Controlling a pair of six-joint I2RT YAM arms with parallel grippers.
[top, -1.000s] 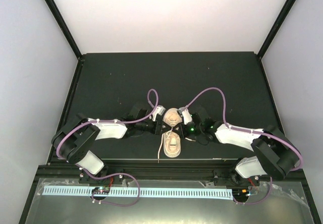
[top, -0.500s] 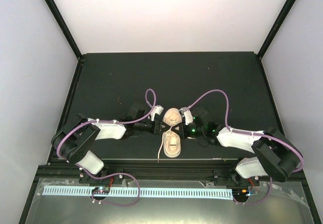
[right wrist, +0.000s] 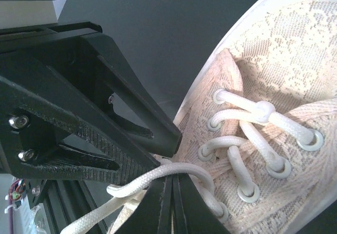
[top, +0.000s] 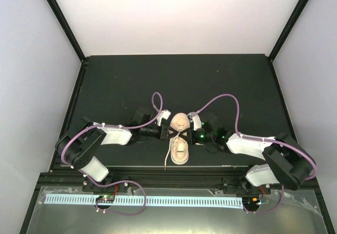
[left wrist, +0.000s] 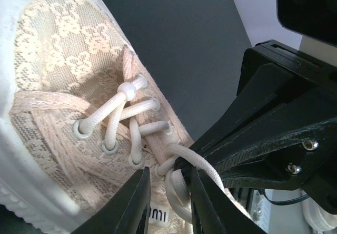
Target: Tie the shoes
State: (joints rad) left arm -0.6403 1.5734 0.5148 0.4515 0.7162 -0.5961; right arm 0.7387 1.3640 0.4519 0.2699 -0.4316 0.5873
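Right gripper (right wrist: 172, 184) is clamped shut on a strand of the laces (right wrist: 138, 180). Left gripper (left wrist: 168, 178) is set narrow around a lace loop; whether it is actually pinched cannot be told. Own fingers are cropped by the bottom edge in both wrist views. The sneaker (top: 179, 147) is placed between the grippers, near the front of the table (top: 131, 81), toe pointing away. From above the lacing is mostly hidden.

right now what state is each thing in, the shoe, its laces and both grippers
sneaker, upright on its sole, between the two grippers
laces, laced up, no bow tied, one end trailing loose
left gripper, jaws apart, a strand of the laces between them
right gripper, shut on the laces
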